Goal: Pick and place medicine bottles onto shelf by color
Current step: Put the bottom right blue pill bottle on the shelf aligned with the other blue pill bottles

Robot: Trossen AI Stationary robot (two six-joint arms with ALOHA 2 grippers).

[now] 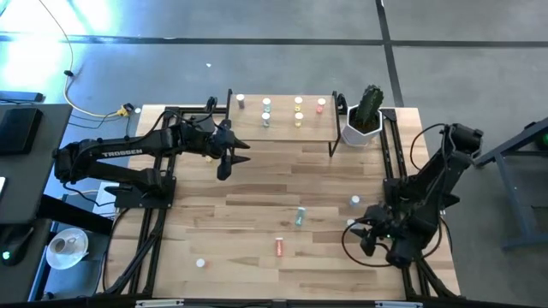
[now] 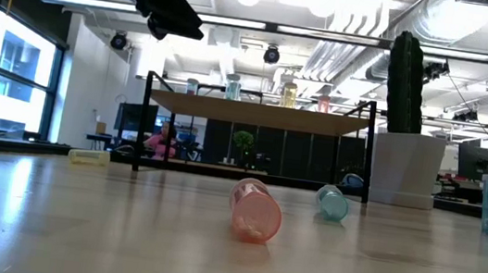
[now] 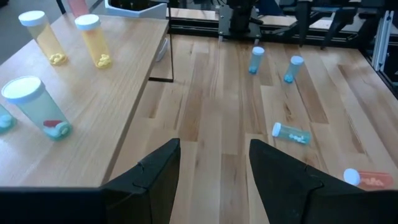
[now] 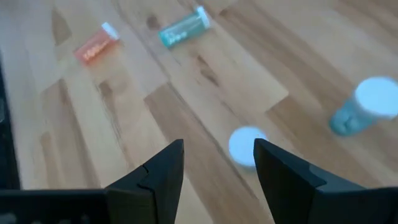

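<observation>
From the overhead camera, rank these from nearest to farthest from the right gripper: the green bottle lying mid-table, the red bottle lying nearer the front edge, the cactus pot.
From the right gripper:
1. Green bottle, lying mid-table.
2. Red bottle, lying toward the front edge.
3. Cactus pot, at the back, beside the shelf.

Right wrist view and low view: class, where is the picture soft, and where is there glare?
Right wrist view: the white-capped blue bottle at the edge is smeared and soft. Low view: the near pink bottle lying on its side is slightly soft; bright ceiling lights and windows reflect as glare off the light wooden tabletop.
</observation>
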